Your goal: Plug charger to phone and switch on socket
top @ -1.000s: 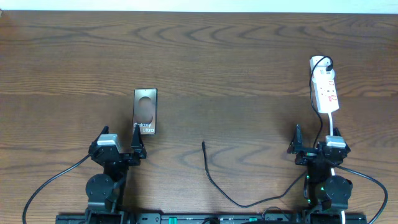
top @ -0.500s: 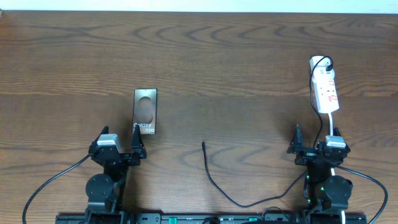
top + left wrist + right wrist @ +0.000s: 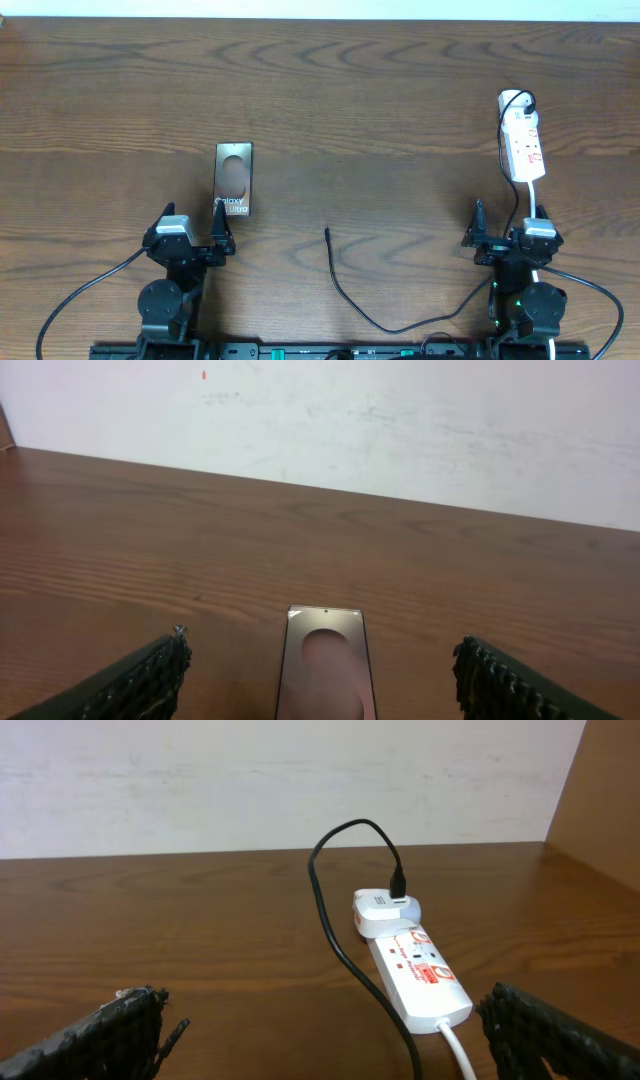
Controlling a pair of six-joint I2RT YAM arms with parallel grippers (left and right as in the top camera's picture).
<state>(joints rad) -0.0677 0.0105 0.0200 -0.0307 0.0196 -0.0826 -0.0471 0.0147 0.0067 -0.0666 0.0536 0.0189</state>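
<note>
In the left wrist view the phone (image 3: pixel 325 660) is cut by the bottom edge, its lettering out of frame; the left gripper (image 3: pixel 321 643) shows only two fingers (image 3: pixel 140 682), clipped at the lower corners; the right gripper (image 3: pixel 325 997) is clipped likewise in its own view; there the charger (image 3: pixel 345 960) and the white cord (image 3: pixel 462 1055) run off the bottom edge; the socket (image 3: pixel 415 970) has red switches too small to read; overhead, a finger covers the first letter on the phone.

black left arm (image 3: pixel 165 292), black right arm (image 3: pixel 527 295), silver-topped wrists (image 3: pixel 173 224), looping black cables (image 3: pixel 80 287), ribbed dark fingers (image 3: pixel 140 680), green lights (image 3: pixel 512 301)
</note>
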